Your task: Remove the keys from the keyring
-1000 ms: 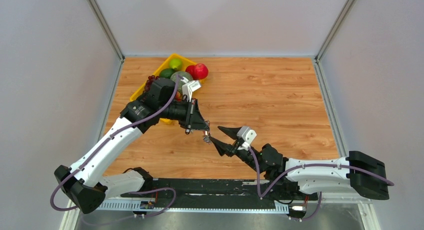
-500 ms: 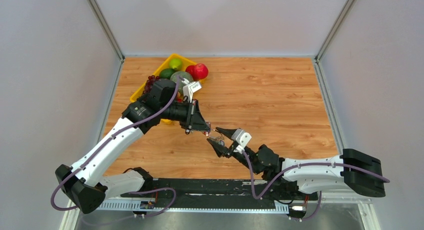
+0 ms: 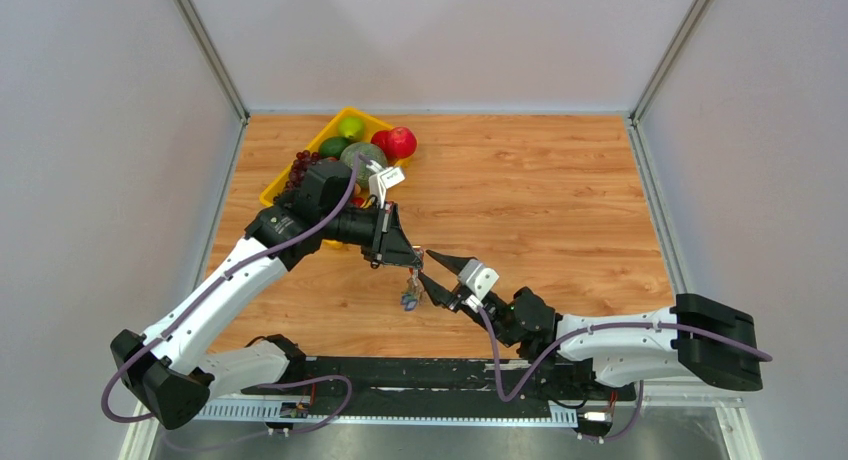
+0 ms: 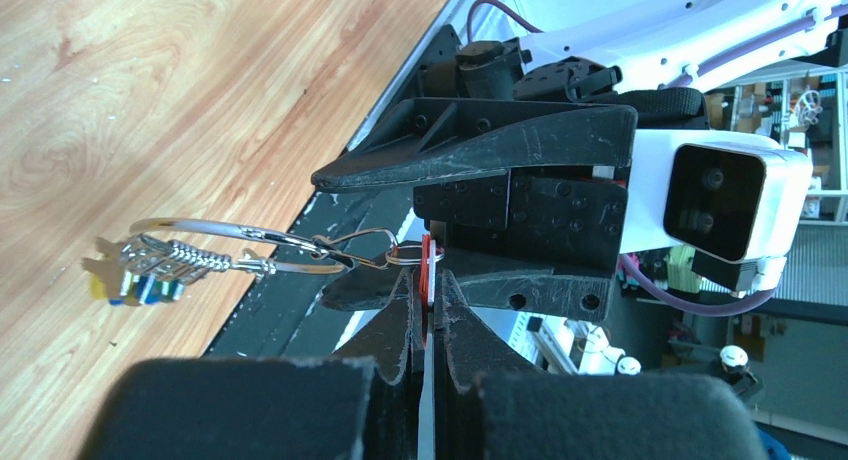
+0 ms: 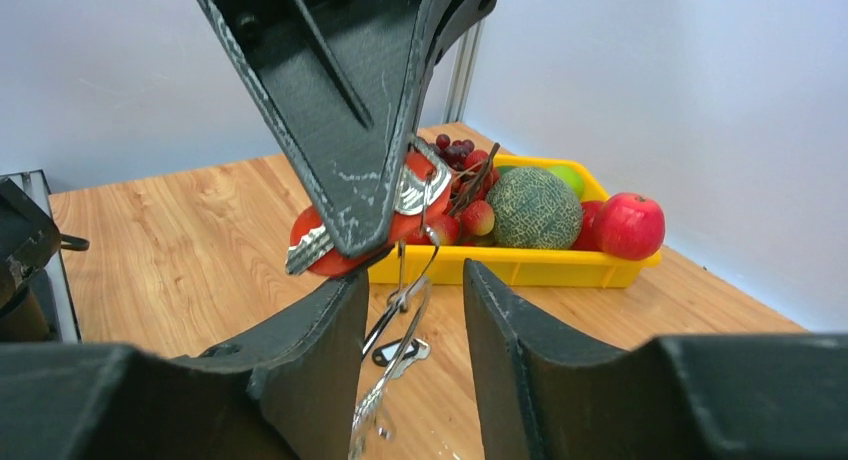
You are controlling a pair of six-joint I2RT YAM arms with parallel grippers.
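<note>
A red-tagged silver key [image 5: 318, 248] is clamped in the left tool [image 4: 429, 282]; the thin silver wire keyring [image 4: 200, 221] is straddled by the half-parted right tool [image 5: 410, 278].

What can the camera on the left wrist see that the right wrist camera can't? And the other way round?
Only the left wrist camera shows the bunch of keys with little coloured tags, hanging off the keyring, and the right arm's white camera. Only the right wrist camera shows the yellow tray with a melon, red apple and grapes. Both show the left fingers pinching a red tag, the right fingers open around the ring, and the wooden table.
</note>
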